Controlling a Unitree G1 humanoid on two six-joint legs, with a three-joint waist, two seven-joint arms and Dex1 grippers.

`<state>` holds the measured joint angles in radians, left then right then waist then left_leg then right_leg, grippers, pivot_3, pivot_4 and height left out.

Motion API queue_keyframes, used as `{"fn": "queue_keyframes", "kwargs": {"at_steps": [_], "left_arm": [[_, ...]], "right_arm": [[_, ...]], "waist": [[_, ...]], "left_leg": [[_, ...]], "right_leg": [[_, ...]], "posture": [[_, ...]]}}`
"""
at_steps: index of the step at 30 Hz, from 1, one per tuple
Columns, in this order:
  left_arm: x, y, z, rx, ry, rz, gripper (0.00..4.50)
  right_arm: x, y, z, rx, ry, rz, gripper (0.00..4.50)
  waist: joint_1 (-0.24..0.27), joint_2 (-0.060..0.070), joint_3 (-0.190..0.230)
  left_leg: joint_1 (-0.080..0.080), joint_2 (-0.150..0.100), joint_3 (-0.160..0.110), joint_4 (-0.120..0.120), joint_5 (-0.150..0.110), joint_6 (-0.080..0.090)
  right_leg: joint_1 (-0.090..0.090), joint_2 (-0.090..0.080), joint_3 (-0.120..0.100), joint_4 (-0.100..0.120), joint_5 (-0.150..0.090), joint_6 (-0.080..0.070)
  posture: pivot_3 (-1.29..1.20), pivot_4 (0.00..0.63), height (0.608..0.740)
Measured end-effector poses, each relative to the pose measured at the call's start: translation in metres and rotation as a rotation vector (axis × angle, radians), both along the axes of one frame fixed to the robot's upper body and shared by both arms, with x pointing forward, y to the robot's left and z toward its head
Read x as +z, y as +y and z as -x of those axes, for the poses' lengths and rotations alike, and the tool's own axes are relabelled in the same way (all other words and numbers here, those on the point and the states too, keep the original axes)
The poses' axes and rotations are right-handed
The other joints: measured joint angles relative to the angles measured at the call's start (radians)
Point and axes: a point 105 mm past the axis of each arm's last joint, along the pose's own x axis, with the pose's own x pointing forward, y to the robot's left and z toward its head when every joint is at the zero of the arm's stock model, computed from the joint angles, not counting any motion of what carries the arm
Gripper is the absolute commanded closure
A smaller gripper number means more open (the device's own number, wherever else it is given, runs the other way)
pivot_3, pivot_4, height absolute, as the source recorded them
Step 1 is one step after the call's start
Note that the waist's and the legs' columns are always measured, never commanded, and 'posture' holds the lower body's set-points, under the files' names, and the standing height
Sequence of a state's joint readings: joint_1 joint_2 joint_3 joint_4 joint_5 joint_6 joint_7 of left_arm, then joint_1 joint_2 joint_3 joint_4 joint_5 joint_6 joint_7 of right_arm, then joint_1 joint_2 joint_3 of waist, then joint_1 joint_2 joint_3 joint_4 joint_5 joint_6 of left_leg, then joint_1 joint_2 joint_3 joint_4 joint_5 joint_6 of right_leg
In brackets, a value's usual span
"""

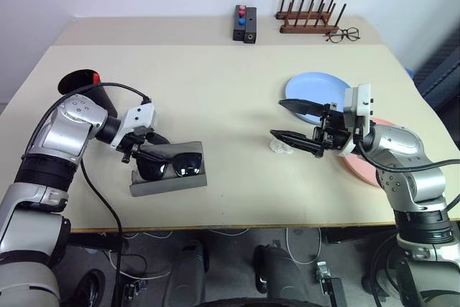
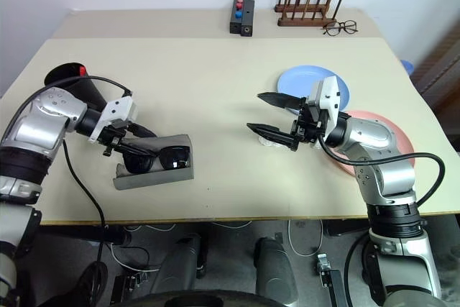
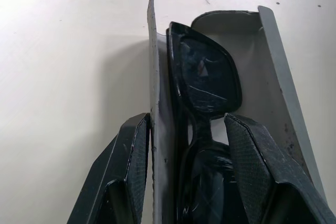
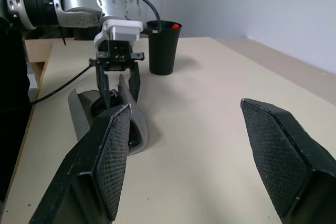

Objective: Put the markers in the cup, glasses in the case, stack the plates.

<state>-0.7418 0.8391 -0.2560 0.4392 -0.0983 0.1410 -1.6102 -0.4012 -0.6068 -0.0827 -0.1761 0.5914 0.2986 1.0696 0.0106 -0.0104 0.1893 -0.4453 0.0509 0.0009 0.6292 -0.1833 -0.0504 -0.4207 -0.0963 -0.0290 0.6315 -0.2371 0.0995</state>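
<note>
Left hand (image 1: 144,150) loosened over the glasses (image 1: 170,165) in the case (image 1: 169,177)

Its fingers straddle the case's wall, gripping nothing. Right hand (image 1: 296,121) hangs spread and empty, well right of the case; beyond it the plates (image 1: 313,90), apart; cup (image 1: 92,89) behind-left.
</note>
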Motion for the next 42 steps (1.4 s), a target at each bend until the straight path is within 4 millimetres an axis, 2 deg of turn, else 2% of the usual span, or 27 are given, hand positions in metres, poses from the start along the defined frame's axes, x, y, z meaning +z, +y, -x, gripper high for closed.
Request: {"fn": "queue_keyframes", "kwargs": {"at_steps": [5,10,13,16,21,28,33,36,39,42], "left_arm": [[-0.003,-0.004,0.005,0.006,0.04,0.008,2.21],[-0.008,0.0,0.0,0.046,0.065,0.004,2.21],[-0.006,-0.005,-0.004,0.07,0.088,0.045,1.36],[0.001,-0.005,-0.007,0.103,0.111,0.09,0.04],[0.005,0.001,-0.012,0.137,0.12,0.106,0.04],[0.023,0.008,-0.024,0.144,0.044,0.106,0.04],[0.045,0.011,-0.029,0.193,0.05,0.163,0.04],[0.062,0.006,-0.024,0.203,0.09,0.233,0.04],[0.075,0.0,-0.009,0.155,0.125,0.233,0.04],[0.07,-0.005,0.007,0.1,0.171,0.195,0.04]], "right_arm": [[0.0,0.0,0.0,-0.004,0.0,-0.001,1.09],[0.0,0.0,-0.001,-0.006,0.0,-0.002,1.09],[0.0,0.0,-0.001,-0.006,-0.001,-0.002,1.09],[0.001,0.001,-0.001,-0.006,-0.001,-0.003,1.09],[0.001,0.001,-0.001,-0.006,-0.001,-0.003,1.09],[0.0,0.003,-0.001,0.0,0.0,-0.002,1.09],[0.0,0.003,-0.001,0.0,0.0,-0.003,1.09],[0.0,0.004,-0.001,0.002,0.001,-0.006,1.09],[-0.001,0.005,-0.001,0.005,0.003,-0.007,1.09],[-0.001,0.005,-0.001,0.005,0.004,-0.007,1.09]], "waist": [[0.0,0.0,0.0],[0.0,0.0,0.0],[0.001,0.0,0.0],[0.0,0.0,0.0],[-0.001,0.0,0.0],[0.0,0.0,0.0],[0.0,0.0,0.0],[-0.002,-0.001,0.0],[-0.005,-0.001,0.001],[-0.008,0.0,0.001]], "left_leg": [[0.0,0.0,0.0,0.0,0.0,0.0],[0.0,0.0,0.0,0.0,0.0,0.0],[0.0,0.0,0.0,0.0,0.0,0.0],[0.0,0.0,0.0,0.0,0.0,0.0],[0.0,0.0,0.0,0.0,0.0,0.0],[0.0,0.0,0.0,0.0,0.0,0.0],[-0.001,0.0,0.0,0.0,0.0,0.0],[-0.001,0.0,0.0,0.0,0.0,0.0],[0.0,0.0,0.0,-0.001,0.0,0.0],[0.0,0.0,0.0,-0.001,0.0,0.0]], "right_leg": [[0.0,0.0,0.0,0.0,0.0,0.0],[0.0,0.0,0.0,0.0,0.0,0.0],[0.0,0.0,0.0,0.0,0.0,0.0],[0.0,0.0,0.0,0.0,0.0,0.0],[0.0,0.0,0.0,0.0,0.0,0.0],[0.0,0.0,0.0,0.0,0.0,0.0],[0.0,0.0,0.0,0.0,0.0,0.0],[0.0,0.0,0.0,0.0,0.0,0.0],[0.0,0.0,0.0,0.0,0.0,0.0],[0.0,0.0,0.0,0.0,0.0,0.0]], "posture": [[0.0,0.15,0.74],[0.0,0.15,0.74],[0.0,0.15,0.74],[0.0,0.15,0.74],[0.0,0.15,0.74],[0.0,0.15,0.74],[0.0,0.15,0.74],[0.0,0.15,0.74],[0.0,0.15,0.74],[0.0,0.15,0.74]]}}
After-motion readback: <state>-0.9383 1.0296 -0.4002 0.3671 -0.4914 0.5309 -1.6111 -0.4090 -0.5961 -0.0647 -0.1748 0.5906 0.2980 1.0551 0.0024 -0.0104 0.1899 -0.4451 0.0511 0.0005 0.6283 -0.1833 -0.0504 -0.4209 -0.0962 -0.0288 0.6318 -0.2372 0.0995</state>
